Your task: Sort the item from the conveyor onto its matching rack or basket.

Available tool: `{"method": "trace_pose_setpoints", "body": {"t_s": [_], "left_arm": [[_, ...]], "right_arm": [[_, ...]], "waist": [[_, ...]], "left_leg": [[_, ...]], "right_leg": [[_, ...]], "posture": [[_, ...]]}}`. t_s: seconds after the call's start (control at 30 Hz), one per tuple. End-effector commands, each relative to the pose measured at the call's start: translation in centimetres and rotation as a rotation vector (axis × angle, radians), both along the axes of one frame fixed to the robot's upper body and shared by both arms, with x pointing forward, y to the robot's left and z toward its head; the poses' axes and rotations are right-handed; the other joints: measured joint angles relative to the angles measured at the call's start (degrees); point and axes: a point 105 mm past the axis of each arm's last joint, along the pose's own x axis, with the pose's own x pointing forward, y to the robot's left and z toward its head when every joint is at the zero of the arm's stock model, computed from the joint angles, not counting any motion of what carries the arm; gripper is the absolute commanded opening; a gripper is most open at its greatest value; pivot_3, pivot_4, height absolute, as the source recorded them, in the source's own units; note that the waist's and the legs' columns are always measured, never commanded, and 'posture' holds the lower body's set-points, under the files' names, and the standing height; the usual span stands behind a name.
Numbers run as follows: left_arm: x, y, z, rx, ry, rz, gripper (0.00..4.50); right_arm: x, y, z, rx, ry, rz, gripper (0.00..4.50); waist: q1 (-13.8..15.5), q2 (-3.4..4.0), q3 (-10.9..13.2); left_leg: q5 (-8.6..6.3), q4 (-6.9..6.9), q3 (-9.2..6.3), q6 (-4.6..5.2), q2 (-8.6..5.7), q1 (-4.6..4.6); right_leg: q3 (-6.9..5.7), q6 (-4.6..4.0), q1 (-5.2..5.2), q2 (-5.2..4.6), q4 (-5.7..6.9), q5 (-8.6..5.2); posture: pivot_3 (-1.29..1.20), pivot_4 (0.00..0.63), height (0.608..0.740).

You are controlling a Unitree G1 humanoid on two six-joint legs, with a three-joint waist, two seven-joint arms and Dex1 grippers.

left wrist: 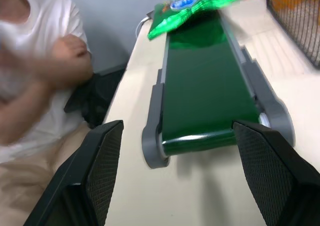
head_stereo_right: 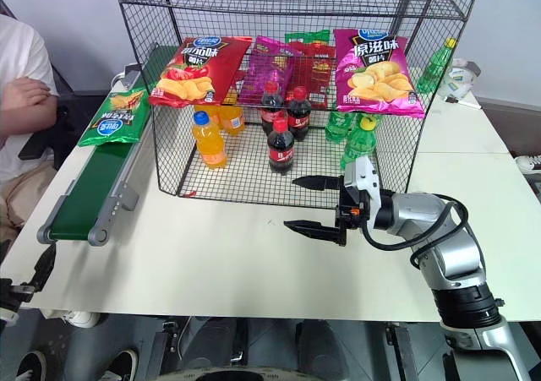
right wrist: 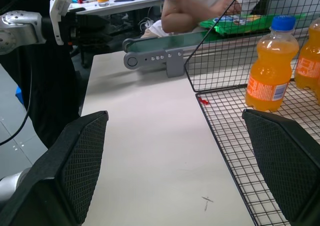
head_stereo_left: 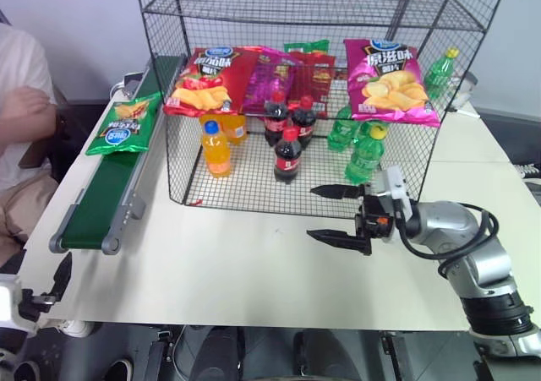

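Note:
The item, a glossy green chip bag (head_stereo_left: 125, 126) with a blue oval logo, lies on the conveyor (head_stereo_left: 97, 199) about halfway along the dark green belt, beside the left wall of the rack (head_stereo_left: 245, 187). My left gripper (left wrist: 177, 125) is open and empty. It hangs low off the table's near left corner and points along the belt at the conveyor's near end, far short of the bag (left wrist: 192, 8). My right gripper (head_stereo_left: 311, 213) is open and empty over the table in front of the rack, pointing left.
A person (head_stereo_left: 17, 119) in a white shirt sits left of the conveyor with folded arms. The rack's middle tier holds red (head_stereo_left: 207, 81) and magenta (head_stereo_left: 387, 81) chip bags. Orange (head_stereo_left: 216, 149), cola (head_stereo_left: 287, 155) and green (head_stereo_left: 363, 155) bottles stand on its floor.

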Motion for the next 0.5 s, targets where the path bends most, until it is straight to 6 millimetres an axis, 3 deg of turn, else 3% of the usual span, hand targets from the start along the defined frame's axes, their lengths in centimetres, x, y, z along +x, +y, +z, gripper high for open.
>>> {"method": "trace_pose_setpoints", "body": {"t_s": [0.03, 0.1, 0.23, 0.37, 0.5], "left_arm": [[0.1, -1.4, 0.6, -0.058, -0.028, -0.065, 3.71], [0.1, -1.2, 0.5, 0.05, 0.003, -0.067, 3.71], [-0.6, 0.8, 0.8, 0.615, 0.142, -0.056, 3.71], [-0.6, 2.7, 3.2, 0.833, 0.088, 0.002, 3.71], [0.1, 2.1, 2.9, 0.966, 0.073, -0.051, 3.71]], "right_arm": [[-0.1, 0.2, 0.7, 0.011, -0.025, 0.018, 4.48], [-0.2, 0.3, 0.6, 0.01, -0.024, 0.018, 4.48], [-0.3, 0.2, 0.5, 0.01, -0.021, 0.014, 4.48], [-0.3, -0.1, 0.2, 0.008, -0.013, 0.009, 4.48], [-0.3, 0.0, 0.0, 0.012, -0.006, 0.019, 4.48]], "waist": [[0.0, 0.0, 0.0], [0.0, 0.0, 0.0], [-0.1, -0.02, 0.0], [0.1, -0.02, 0.0], [0.0, -0.02, 0.0]], "left_leg": [[0.0, 0.0, 0.0, 0.0, 0.0, 0.0], [0.0, -0.01, 0.0, 0.0, 0.0, 0.0], [0.0, -0.05, 0.01, 0.0, 0.0, 0.0], [-0.01, -0.07, 0.02, 0.02, -0.01, -0.01], [-0.02, -0.07, 0.03, 0.03, -0.02, -0.02]], "right_leg": [[0.0, 0.0, 0.0, 0.0, 0.0, 0.0], [0.0, 0.0, 0.0, 0.0, -0.01, 0.0], [0.0, -0.03, -0.03, 0.02, -0.01, -0.01], [0.01, -0.05, -0.02, 0.0, -0.06, -0.02], [0.0, -0.07, -0.02, -0.07, -0.06, -0.03]], "posture": [[0.0, 0.15, 0.739], [0.0, 0.15, 0.739], [0.0, 0.15, 0.739], [0.0, 0.15, 0.739], [0.0, 0.15, 0.739]]}}
